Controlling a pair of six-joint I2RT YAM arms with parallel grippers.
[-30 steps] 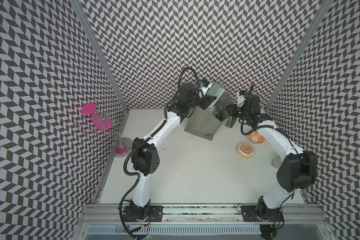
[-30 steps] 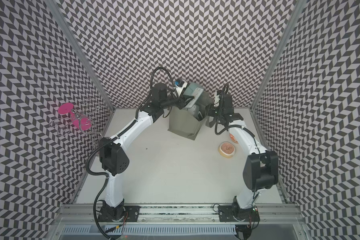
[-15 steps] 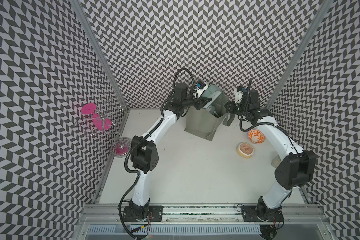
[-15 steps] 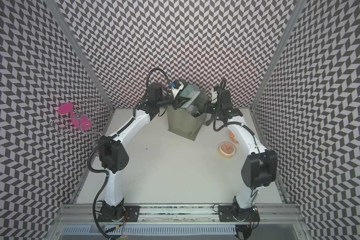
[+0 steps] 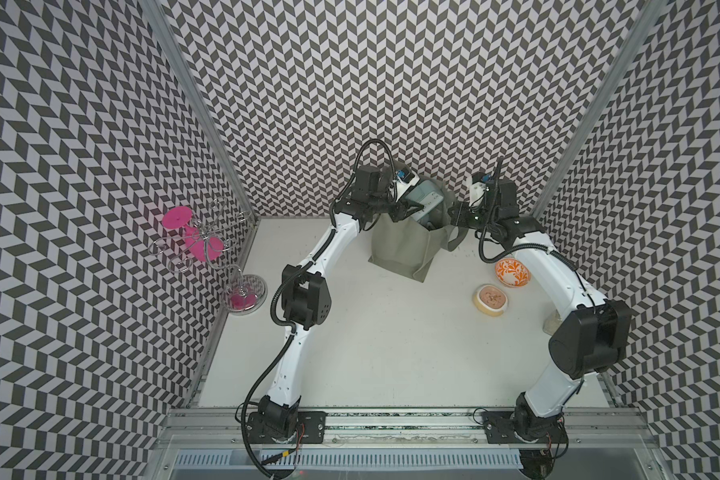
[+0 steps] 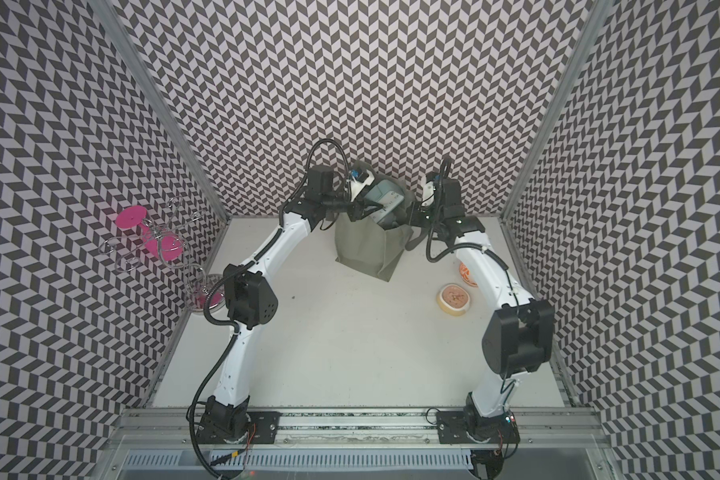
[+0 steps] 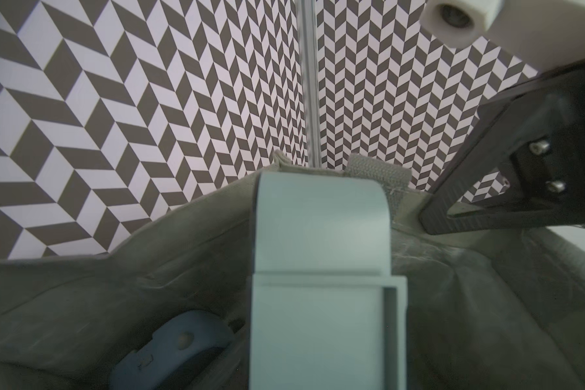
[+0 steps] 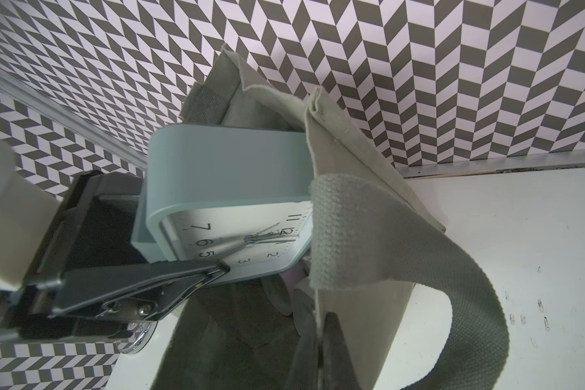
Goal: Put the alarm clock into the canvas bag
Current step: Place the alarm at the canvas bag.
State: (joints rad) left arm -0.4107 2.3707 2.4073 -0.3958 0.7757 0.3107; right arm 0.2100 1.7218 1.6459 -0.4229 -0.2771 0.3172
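The alarm clock (image 8: 223, 169) is a pale blue-green box with rounded corners, and its casing is smooth matte plastic. Its white face carries black numerals and slim silver hands. In both top views it hangs tilted at the mouth of the canvas bag (image 5: 400, 249), off the table. Much of its body stands above the bag's rim, and its far end is hidden behind the cloth.

The left gripper (image 5: 406, 208) holds the clock with its jaws partly closed around the casing. In the right wrist view one of its black fingers (image 8: 169, 273) presses against the lower edge of the face.

The right gripper (image 5: 454, 216) is on the far side of the bag from the left one. Its jaws are pinched fully together on the cloth of the bag's rim.

The bag is boxy and grey-green and stands upright on the white table (image 5: 391, 353). Its soft woven walls are creased and sag inward at the top. Its strap (image 8: 368, 243) is coarse ribbed webbing of the same colour, and it loops down outside the bag.

Near the bag, on the right gripper's side, lie a glossy orange-and-white patterned bowl (image 5: 512, 272) and a round tan tub (image 5: 491, 299) with a pinkish-brown inside. Well apart from the bag, on the left arm's side, stands a bent wire stand (image 5: 192, 245) with a pink disc.
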